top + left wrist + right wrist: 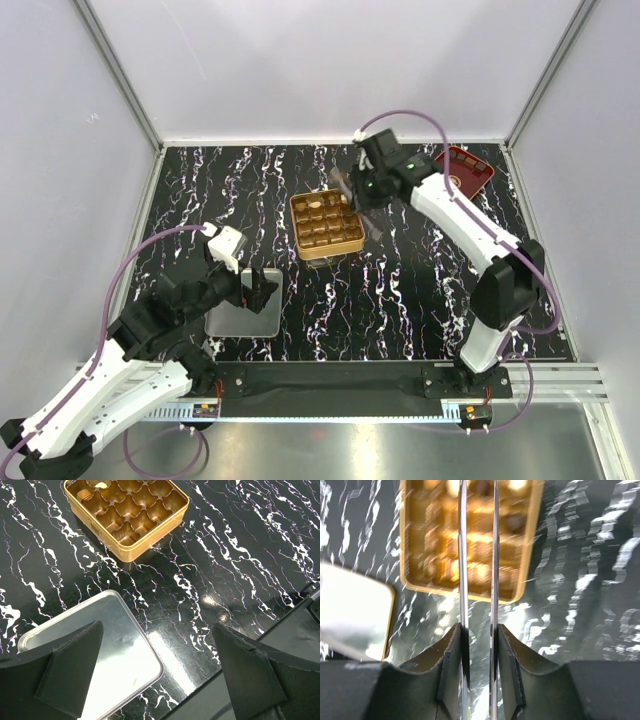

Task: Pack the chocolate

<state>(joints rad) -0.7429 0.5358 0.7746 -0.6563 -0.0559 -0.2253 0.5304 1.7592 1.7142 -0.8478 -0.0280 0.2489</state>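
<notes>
The gold tin (pixel 326 224) with its grid of cells sits mid-table; it also shows in the left wrist view (pixel 131 517) and, blurred, in the right wrist view (pixel 470 540). A few small chocolate pieces (pixel 316 205) lie in its far cells, and one pale piece (pixel 102 485) shows in the left wrist view. My right gripper (pixel 358 192) (pixel 479 627) is shut on metal tongs (pixel 463 555) whose two blades reach over the tin; their tips are out of view. My left gripper (pixel 262 290) (pixel 157 630) is open and empty, hovering over the silver lid's edge.
A flat silver lid (pixel 243 305) (pixel 115 645) lies near the front left. A dark red tray (pixel 468 170) stands at the back right, partly behind the right arm. Grey walls enclose the black marbled table (pixel 420 270).
</notes>
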